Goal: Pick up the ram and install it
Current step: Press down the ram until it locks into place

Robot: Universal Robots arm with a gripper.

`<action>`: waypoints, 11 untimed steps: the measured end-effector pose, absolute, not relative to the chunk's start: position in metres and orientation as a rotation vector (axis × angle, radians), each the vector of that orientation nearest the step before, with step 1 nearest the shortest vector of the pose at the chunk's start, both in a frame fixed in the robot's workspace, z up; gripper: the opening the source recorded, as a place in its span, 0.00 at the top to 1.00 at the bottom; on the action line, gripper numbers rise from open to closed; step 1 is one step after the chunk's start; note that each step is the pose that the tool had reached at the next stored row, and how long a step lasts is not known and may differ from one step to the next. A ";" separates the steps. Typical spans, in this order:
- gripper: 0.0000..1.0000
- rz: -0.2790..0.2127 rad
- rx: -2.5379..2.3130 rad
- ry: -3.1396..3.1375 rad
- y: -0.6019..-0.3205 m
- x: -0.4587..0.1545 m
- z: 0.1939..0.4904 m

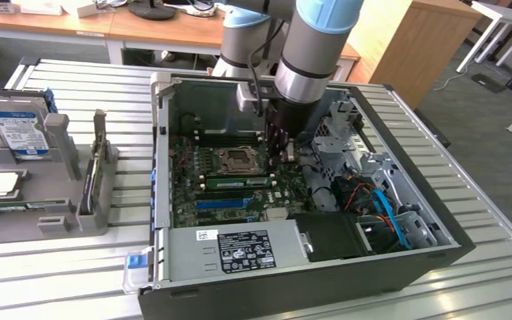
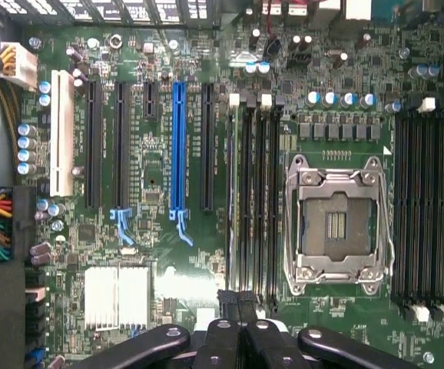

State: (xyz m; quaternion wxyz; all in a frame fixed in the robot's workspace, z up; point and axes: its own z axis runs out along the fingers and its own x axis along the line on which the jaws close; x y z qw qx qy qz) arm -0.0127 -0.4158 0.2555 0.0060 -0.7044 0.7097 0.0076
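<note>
Just beneath our gripper [image 1: 283, 155], fingers together and empty, we judge the ram [image 1: 235, 180] already seated by the CPU socket [image 1: 237, 160], little left undone

Bright, even overhead light; pale glare on the bench [image 1: 483, 207] slats, the computer case [image 1: 283, 297] interior dimmer, soft shadow beneath the tool [image 1: 279, 156].

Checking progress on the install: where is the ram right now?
In the exterior view the ram lies inside the open computer case, on the motherboard between the CPU socket and the blue expansion slot.
</note>
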 end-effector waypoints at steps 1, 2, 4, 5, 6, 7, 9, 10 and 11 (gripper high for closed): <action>0.90 0.024 -2.204 2.221 -0.416 -0.011 0.255; 0.90 0.024 -2.204 2.221 -0.416 -0.010 0.255; 0.90 0.024 -2.204 2.221 -0.416 -0.007 0.255; 0.90 0.024 -2.205 2.221 -0.416 -0.006 0.255; 0.90 0.024 -2.205 2.221 -0.416 -0.004 0.255; 0.90 0.024 -2.205 2.221 -0.416 -0.003 0.255; 0.90 0.024 -2.205 2.221 -0.416 -0.002 0.255; 0.90 0.024 -2.204 2.221 -0.416 -0.002 0.255; 0.90 0.024 -2.205 2.221 -0.416 -0.002 0.255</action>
